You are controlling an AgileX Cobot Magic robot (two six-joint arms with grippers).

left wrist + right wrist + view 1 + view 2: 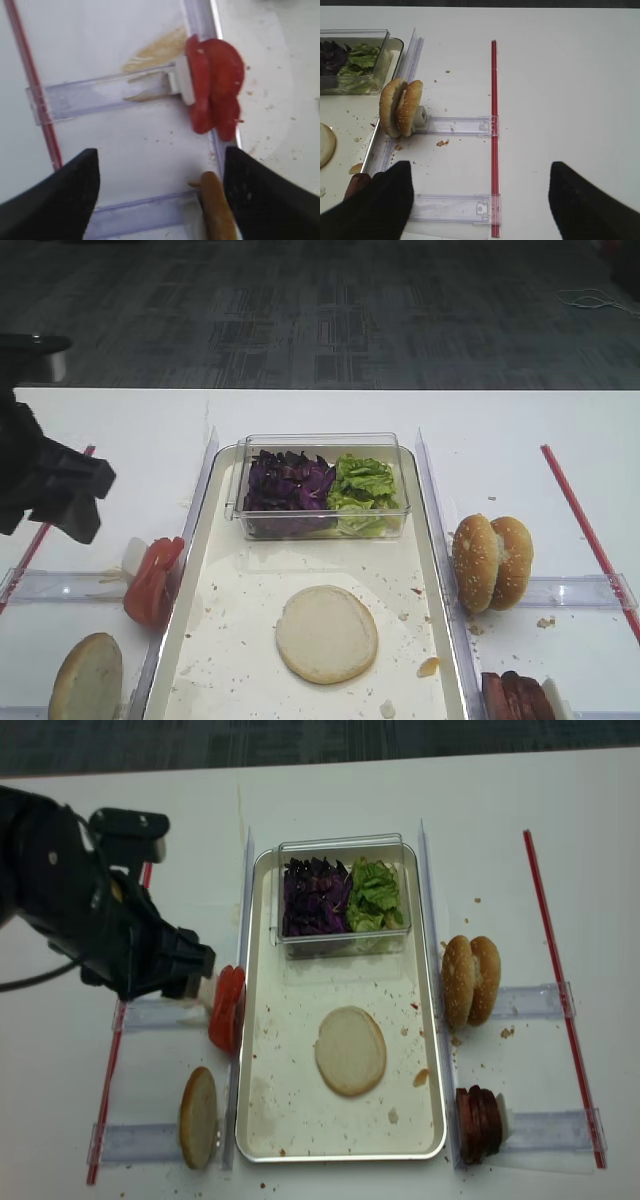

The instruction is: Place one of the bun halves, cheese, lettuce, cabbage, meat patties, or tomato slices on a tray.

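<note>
A bun half (pixel 350 1051) is lying cut face up in the middle of the tray (pixel 262 1120), below the clear box holding the cabbage (pixel 315 896) and lettuce (pixel 376 894). At centre left, the left gripper (pixel 160 200) is hovering with fingers spread wide and empty, well above the table to the left of the tomato slices (pixel 227 1008) standing outside the tray's left rim. The right gripper (pixel 480 200) is hanging with its fingers apart over bare table at lower right.

A white table (pixel 120 415) fills the lower part of the scene, evenly lit. Beyond its far edge lies dark grey patterned carpet (pixel 330 320), with a pale cable (pixel 595 302) on the floor at the right.
</note>
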